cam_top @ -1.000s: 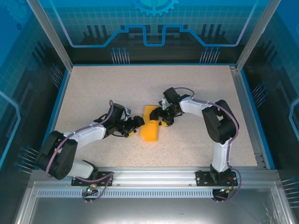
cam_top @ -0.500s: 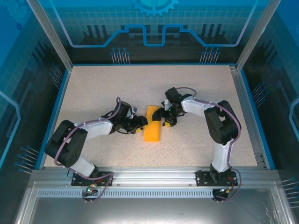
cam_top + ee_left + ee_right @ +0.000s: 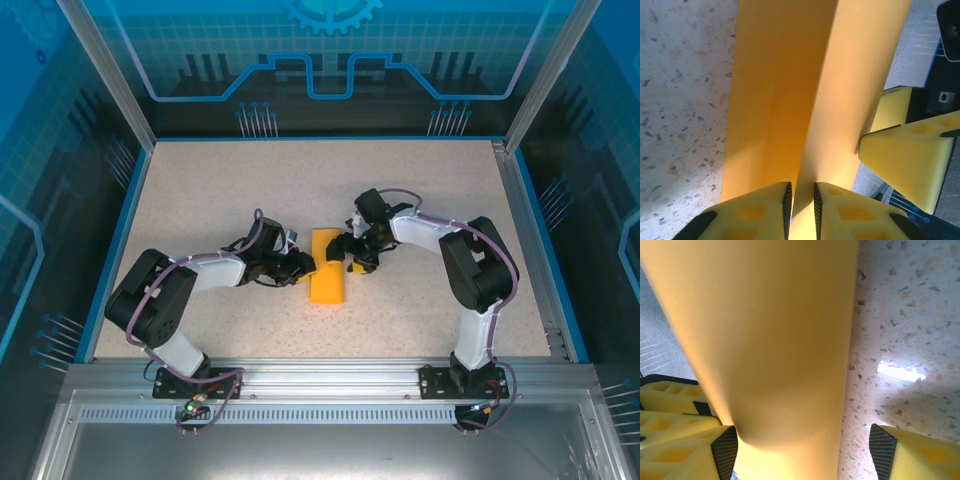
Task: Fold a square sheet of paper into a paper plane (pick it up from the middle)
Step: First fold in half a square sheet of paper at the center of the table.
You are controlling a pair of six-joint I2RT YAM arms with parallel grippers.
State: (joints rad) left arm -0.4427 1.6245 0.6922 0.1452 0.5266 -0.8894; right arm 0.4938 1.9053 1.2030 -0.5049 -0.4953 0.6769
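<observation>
The square sheet of paper [image 3: 328, 281] lies mid-table as a bright orange folded strip with a long crease. My left gripper [image 3: 305, 267] is at its left edge. In the left wrist view its pads [image 3: 786, 202] are nearly together, pinching a raised flap of the paper [image 3: 775, 100]. From the right, my right gripper [image 3: 345, 252] straddles the upper part of the sheet. It is open wide in the right wrist view [image 3: 802, 452]: the curved paper [image 3: 765, 340] touches the left pad [image 3: 725, 450], and the right pad stands clear of it. A yellow finger of the right gripper [image 3: 910, 155] shows beyond the paper.
The speckled tabletop [image 3: 220, 190] has a blue rim [image 3: 118, 230] at the sides and transparent walls around it. An aluminium rail [image 3: 330, 375] carrying both arm bases runs along the near edge. Bare table lies behind and in front of the paper.
My left gripper has moved right to the paper's left edge and closed from wide open onto a flap. The right gripper has hardly moved.
</observation>
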